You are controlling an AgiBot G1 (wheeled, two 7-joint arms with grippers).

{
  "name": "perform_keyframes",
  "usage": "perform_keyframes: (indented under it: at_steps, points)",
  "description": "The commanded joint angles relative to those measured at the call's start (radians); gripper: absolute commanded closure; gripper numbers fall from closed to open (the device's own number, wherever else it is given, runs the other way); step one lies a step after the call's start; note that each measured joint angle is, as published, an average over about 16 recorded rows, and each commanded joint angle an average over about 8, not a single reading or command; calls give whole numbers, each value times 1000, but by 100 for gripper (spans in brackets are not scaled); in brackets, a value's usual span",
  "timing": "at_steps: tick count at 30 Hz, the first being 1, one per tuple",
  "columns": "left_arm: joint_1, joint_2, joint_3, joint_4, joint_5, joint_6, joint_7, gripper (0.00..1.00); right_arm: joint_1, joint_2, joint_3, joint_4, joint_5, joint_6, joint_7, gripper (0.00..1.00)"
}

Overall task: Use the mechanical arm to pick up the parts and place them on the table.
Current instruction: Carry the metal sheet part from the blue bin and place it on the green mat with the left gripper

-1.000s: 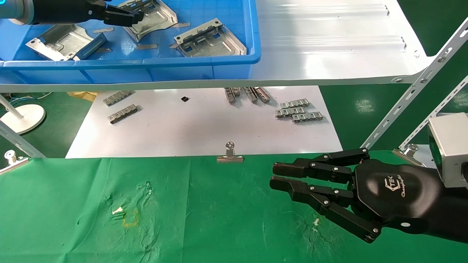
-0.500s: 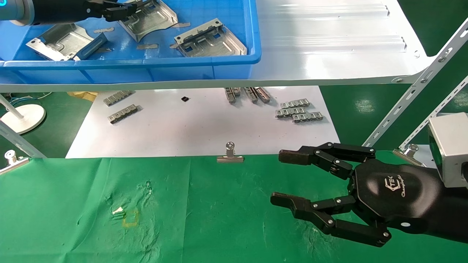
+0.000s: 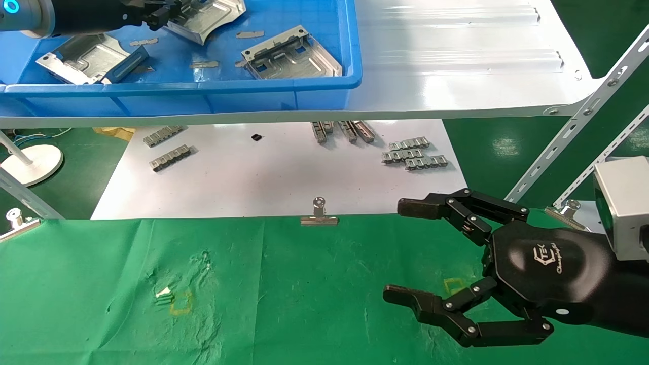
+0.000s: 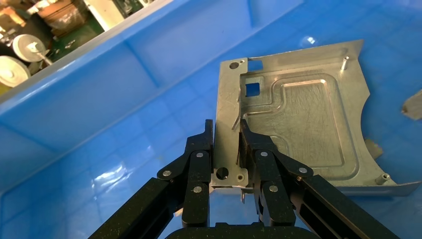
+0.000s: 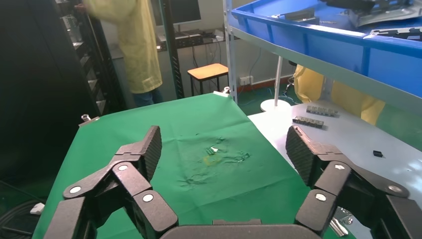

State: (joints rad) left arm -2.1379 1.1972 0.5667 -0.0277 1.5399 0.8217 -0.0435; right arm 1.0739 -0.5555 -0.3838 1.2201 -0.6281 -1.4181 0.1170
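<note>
Left wrist view shows me the left hand [image 4: 226,144] pinching one edge of a metal part [image 4: 298,119] above the blue bin [image 4: 149,64] floor. On the head view, my right hand [image 3: 436,258] hangs spread wide over the green bench [image 3: 284,284].

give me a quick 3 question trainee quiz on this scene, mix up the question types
1. True or false: the left end effector is shut on a part inside the blue bin.
2. Multiple choice: the right end effector is A) open over the green table, B) shut on a part, C) inside the bin.
3. Fill in: besides the held one, ___ more parts lie in the bin in the head view.

Key: 1 true; 2 A; 3 two, at and.
</note>
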Motion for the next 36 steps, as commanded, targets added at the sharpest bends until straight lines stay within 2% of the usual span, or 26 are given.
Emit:
perform_keyframes:
  at_steps: [1,5,15,22,30,36]
  points:
    - [-3,1,-3,-5,-5,4,4,100,0,0,0,0,0,0,0,0]
    - [-20,-27,-20,-32,-31,116,51,100,0,0,0,0,0,0,0,0]
    - [-41,-152,-64,-83,-108,497,223,100,0,0,0,0,0,0,0,0]
    - [-43,-221,-75,-96,-136,706,327,100,0,0,0,0,0,0,0,0]
    - [17,-329,-59,-203,-202,786,457,100,0,0,0,0,0,0,0,0]
    - [166,-487,27,-508,-384,793,507,100,0,0,0,0,0,0,0,0]
